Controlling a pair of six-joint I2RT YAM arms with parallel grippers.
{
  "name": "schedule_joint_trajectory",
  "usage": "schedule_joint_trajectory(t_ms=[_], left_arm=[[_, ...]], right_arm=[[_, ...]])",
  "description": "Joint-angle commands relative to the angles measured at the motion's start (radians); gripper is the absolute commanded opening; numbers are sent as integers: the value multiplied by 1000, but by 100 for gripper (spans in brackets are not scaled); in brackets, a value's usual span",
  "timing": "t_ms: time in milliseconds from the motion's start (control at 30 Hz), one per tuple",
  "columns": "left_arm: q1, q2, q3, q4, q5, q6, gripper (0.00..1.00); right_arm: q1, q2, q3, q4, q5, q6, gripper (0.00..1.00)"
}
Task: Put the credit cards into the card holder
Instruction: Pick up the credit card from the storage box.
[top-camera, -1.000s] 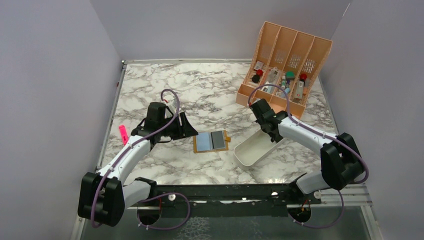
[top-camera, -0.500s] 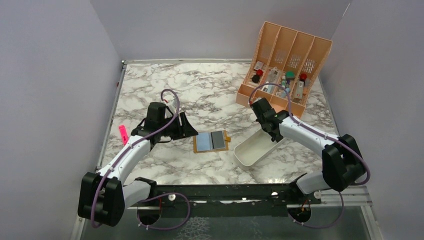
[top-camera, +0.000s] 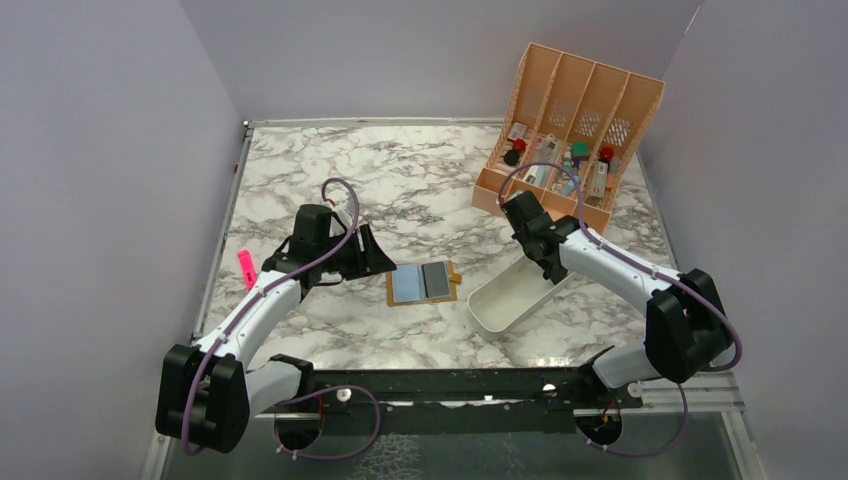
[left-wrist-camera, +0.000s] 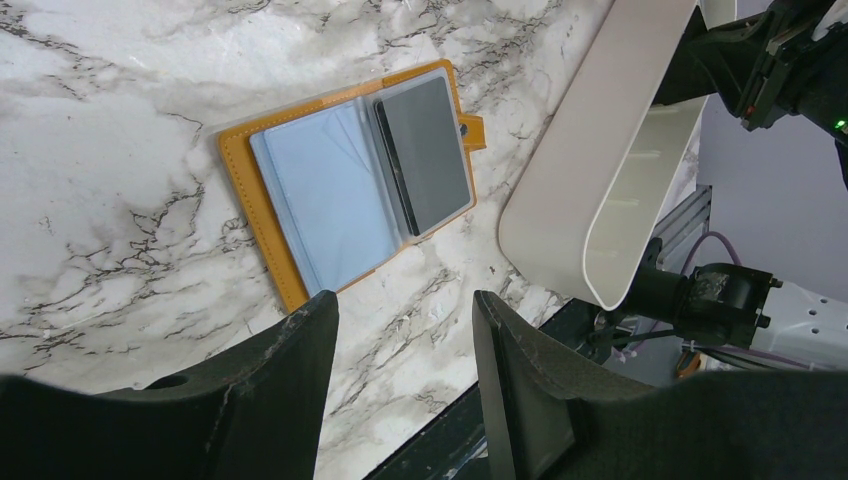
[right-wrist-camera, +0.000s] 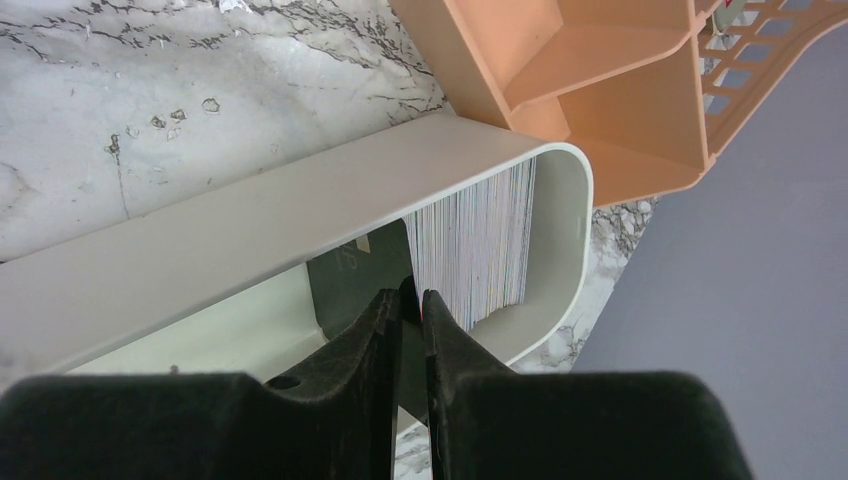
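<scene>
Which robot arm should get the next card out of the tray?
Right. The right gripper is down in the white tray, fingers still slightly apart beside the stack of credit cards. The left gripper hangs open near the card holder, away from the tray.

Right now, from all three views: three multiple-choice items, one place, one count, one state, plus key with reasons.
1. Where is the card holder? A) on the marble table, left of the white tray B) inside the tray C) off the table
2. How many slots has the peach organiser? A) two B) six C) four
3. The card holder is: A) snapped shut B) lying open flat C) standing on edge
A: it lies on marble beside the tray. C: three dividers make four slots. B: both inner pages face up.
</scene>
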Motion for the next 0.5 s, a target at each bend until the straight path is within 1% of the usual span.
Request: schedule_joint_trajectory(t_ms=[0, 233, 367, 467], left_arm=[[3, -14, -11, 1, 23, 15, 56], [2, -15, -12, 1, 22, 13, 56], [2, -15, -13, 0, 22, 13, 56], [2, -14, -13, 1, 22, 14, 56]], right_arm=[[-8, -39, 54, -30, -23, 33, 18], [-8, -41, 35, -16, -15, 22, 18], [-8, -52, 52, -39, -51, 35, 11], [-8, -68, 77, -89, -86, 57, 10]])
